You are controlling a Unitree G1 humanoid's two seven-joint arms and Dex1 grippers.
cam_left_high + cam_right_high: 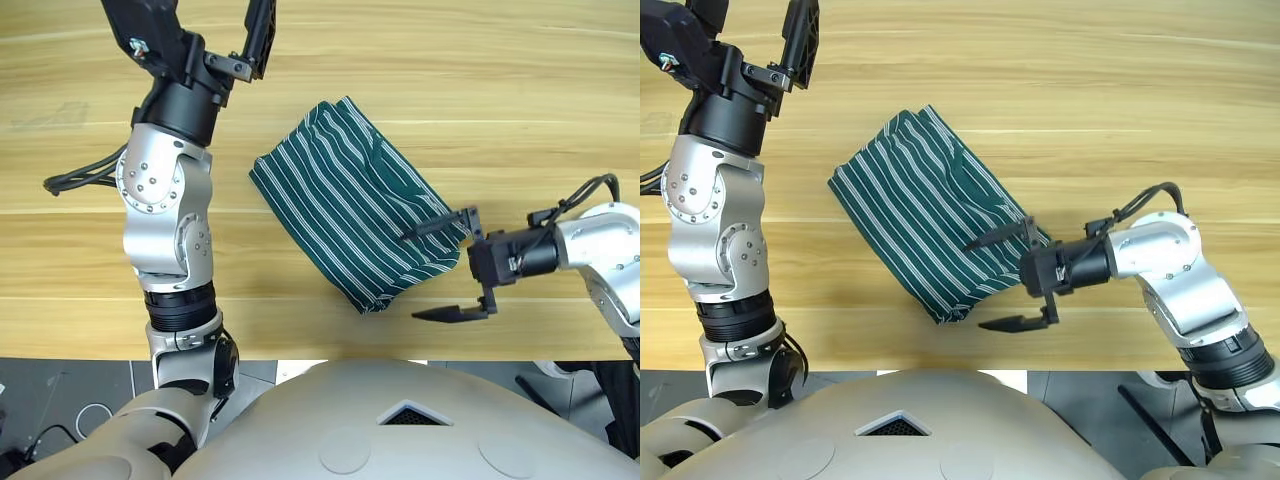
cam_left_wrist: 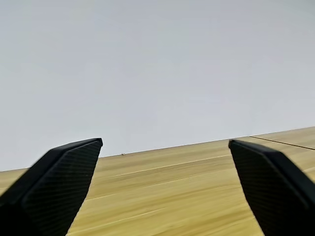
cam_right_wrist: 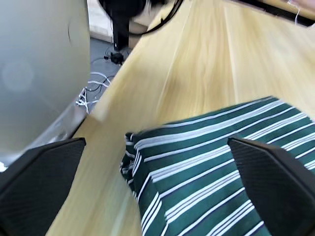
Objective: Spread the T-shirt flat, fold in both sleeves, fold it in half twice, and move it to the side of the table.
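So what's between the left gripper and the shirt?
Only bare table lies between the left gripper and the shirt, seen in the left eye view.

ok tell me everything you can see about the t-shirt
The T-shirt is dark green cloth with thin white stripes, folded into a compact, roughly rectangular bundle with layered edges. It lies flat and skewed on the wooden table, near its front edge. The open right tool straddles its near right edge, one finger over the fabric, the other over bare wood; contact is unclear.
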